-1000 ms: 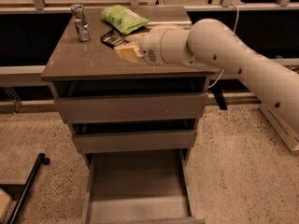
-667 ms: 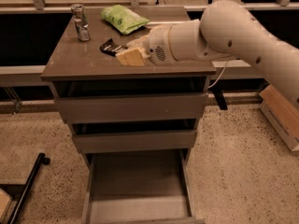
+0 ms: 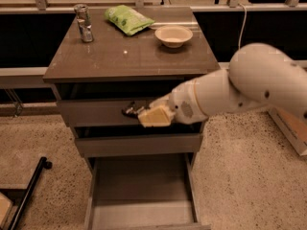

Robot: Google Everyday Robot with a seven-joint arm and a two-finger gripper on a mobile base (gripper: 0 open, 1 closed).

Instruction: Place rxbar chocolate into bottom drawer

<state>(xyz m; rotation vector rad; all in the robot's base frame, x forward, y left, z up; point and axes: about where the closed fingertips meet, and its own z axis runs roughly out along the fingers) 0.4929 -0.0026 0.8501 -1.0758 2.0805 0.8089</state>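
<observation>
My gripper (image 3: 140,114) hangs in front of the cabinet's top drawer face, above the open bottom drawer (image 3: 141,210). It is shut on the rxbar chocolate (image 3: 129,111), a small black bar that sticks out to the left of the cream-coloured fingers (image 3: 154,117). The bottom drawer is pulled out toward me and shows a flat grey floor with nothing in it. The white arm reaches in from the right.
On the cabinet top (image 3: 120,56) stand a metal can (image 3: 84,22), a puffy green bag (image 3: 128,19) and a white bowl (image 3: 173,35). The two upper drawers are closed. A black pole (image 3: 29,190) lies on the floor at left, and a box (image 3: 290,128) at right.
The arm has lifted the bar off the cabinet top and brought it down in front of the drawers. The white bowl, hidden behind the arm before, now shows.
</observation>
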